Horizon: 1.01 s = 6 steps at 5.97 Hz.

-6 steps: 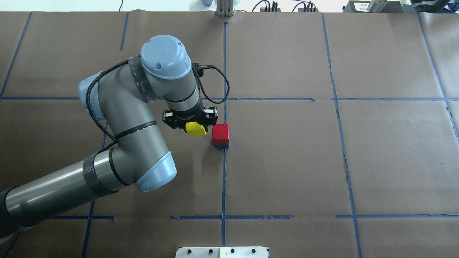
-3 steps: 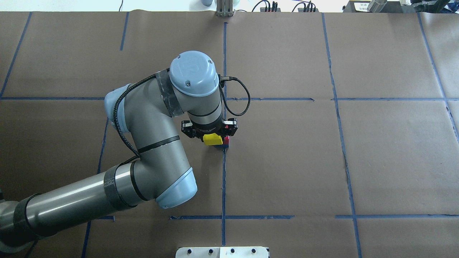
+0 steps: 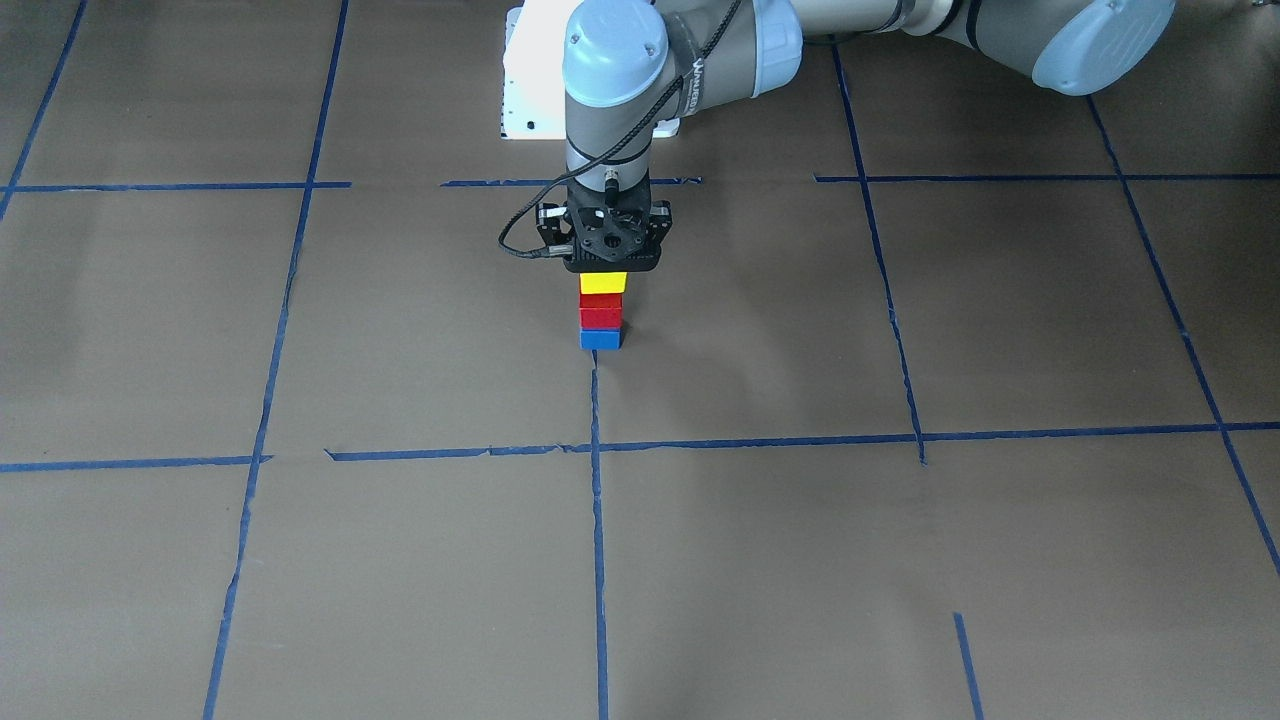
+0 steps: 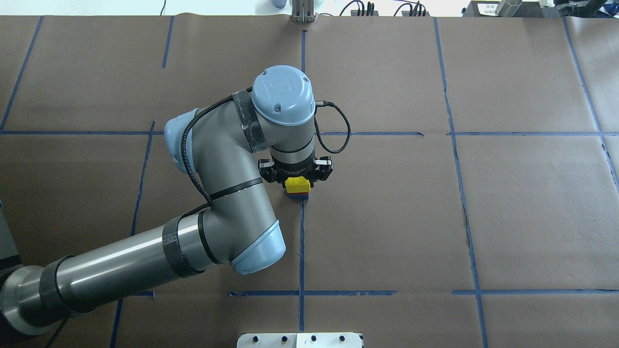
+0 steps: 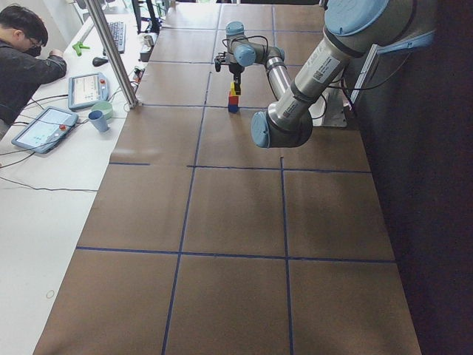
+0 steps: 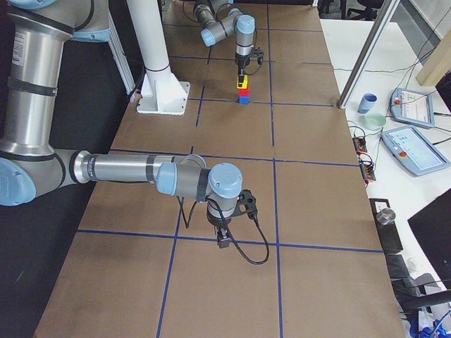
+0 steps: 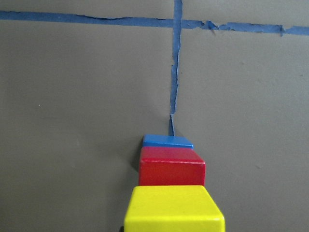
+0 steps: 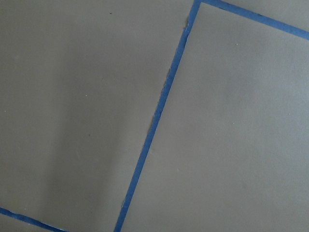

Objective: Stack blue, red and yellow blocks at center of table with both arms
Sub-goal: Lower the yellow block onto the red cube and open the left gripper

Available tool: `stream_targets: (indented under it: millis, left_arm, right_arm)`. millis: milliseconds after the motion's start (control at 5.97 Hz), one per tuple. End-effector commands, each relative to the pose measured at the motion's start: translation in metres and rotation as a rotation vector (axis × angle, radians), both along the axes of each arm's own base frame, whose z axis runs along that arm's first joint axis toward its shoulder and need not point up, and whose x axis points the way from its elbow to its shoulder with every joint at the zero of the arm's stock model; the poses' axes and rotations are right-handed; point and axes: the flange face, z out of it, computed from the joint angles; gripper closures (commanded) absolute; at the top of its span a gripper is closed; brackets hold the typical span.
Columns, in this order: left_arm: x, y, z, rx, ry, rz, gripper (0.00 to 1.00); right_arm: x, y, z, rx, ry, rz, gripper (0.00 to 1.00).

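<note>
A blue block (image 3: 600,340) sits on the table's centre tape line with a red block (image 3: 601,313) stacked on it. My left gripper (image 3: 604,276) points straight down and is shut on the yellow block (image 3: 603,284), holding it squarely on top of the red one; I cannot tell whether it rests there. In the overhead view the yellow block (image 4: 297,184) covers the stack, with a blue sliver (image 4: 299,196) below it. The left wrist view shows yellow (image 7: 174,209), red (image 7: 172,166) and blue (image 7: 167,141) in line. My right gripper (image 6: 223,239) hangs over bare table far from the stack; I cannot tell its state.
Brown paper with blue tape lines (image 4: 302,241) covers the table. A white base plate (image 3: 530,90) lies by the robot's base. An operator (image 5: 22,59), tablets and cups are along the far side, by a metal post (image 5: 111,52).
My left arm has carried the yellow block to the right, from beside the red-on-blue stack to directly over it, and the red top is now covered in the overhead view.
</note>
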Motion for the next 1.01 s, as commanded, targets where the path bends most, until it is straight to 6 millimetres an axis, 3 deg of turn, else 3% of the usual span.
stream_targets:
  millis: [0,838]
  left_arm:
    - [-0.0004,-0.0023,-0.0001,0.003,-0.002,-0.001,0.91]
    - [-0.0016,-0.0053,0.0011,0.008,-0.004,0.002,0.92]
  right_arm:
    - [0.0000,0.0000,0.0000,0.000,0.000,0.000,0.00]
    - [0.0000,0.0001,0.0007,-0.001,0.000,0.000,0.00]
